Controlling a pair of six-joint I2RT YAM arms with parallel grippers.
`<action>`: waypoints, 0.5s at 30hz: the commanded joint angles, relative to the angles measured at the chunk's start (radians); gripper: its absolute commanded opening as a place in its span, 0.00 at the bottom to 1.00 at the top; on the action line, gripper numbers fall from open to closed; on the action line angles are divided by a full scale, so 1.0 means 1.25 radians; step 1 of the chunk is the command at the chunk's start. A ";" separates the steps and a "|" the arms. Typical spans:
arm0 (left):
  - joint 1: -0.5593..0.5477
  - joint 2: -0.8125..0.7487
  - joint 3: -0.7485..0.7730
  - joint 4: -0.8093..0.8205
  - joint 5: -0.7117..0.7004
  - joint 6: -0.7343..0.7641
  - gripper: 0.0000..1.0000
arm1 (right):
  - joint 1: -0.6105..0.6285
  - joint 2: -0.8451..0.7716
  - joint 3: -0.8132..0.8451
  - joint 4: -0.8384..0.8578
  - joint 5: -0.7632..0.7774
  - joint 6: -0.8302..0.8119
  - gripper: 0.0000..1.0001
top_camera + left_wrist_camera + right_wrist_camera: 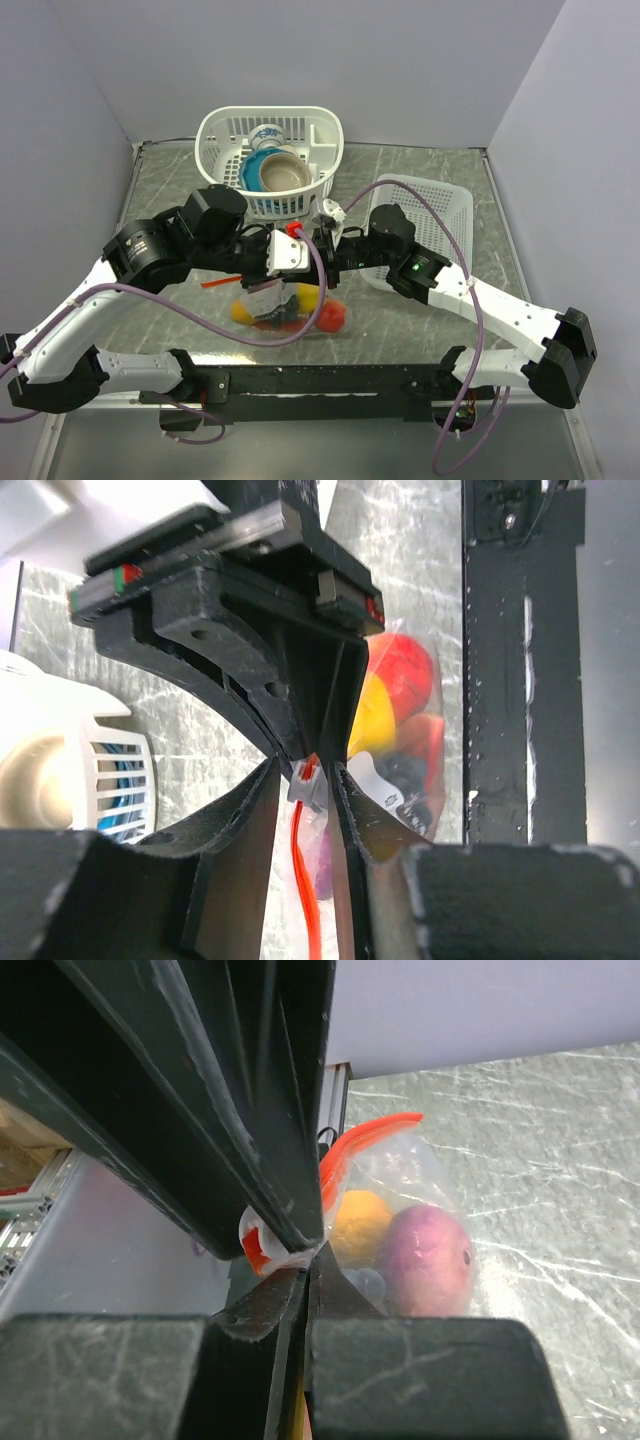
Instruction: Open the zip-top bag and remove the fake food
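The clear crinkly zip-top bag (283, 300) with its red-orange strip sits over the near middle of the desk (400, 165), hanging from my right hand. Glossy plastic fake food (330, 318) bunches low inside, and I can't make out the dark pieces. My left hand (308, 780) is still closing around the strip's end, my right hand (300, 1252) pinched tight on the bag's edge. Both hide its mouth. Behind, a white slotted basket (225, 130) holds ceramic bowls (282, 172). My right arm covers part of a white mesh tray (440, 200).

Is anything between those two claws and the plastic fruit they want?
Yes: the clear crinkly zip-top bag encloses the glossy plastic fake food. The right gripper pinches it by the end of its red-orange zip strip, and the left gripper is still closing.
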 commanded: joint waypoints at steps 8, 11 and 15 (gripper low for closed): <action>-0.001 -0.021 -0.009 0.012 -0.019 0.029 0.13 | 0.006 -0.002 0.056 0.035 -0.023 0.002 0.00; -0.001 -0.021 -0.009 0.006 -0.020 0.035 0.07 | 0.006 -0.006 0.053 0.035 -0.021 0.002 0.00; -0.001 -0.027 -0.019 -0.002 -0.027 0.043 0.05 | 0.005 -0.014 0.053 0.035 -0.022 -0.001 0.00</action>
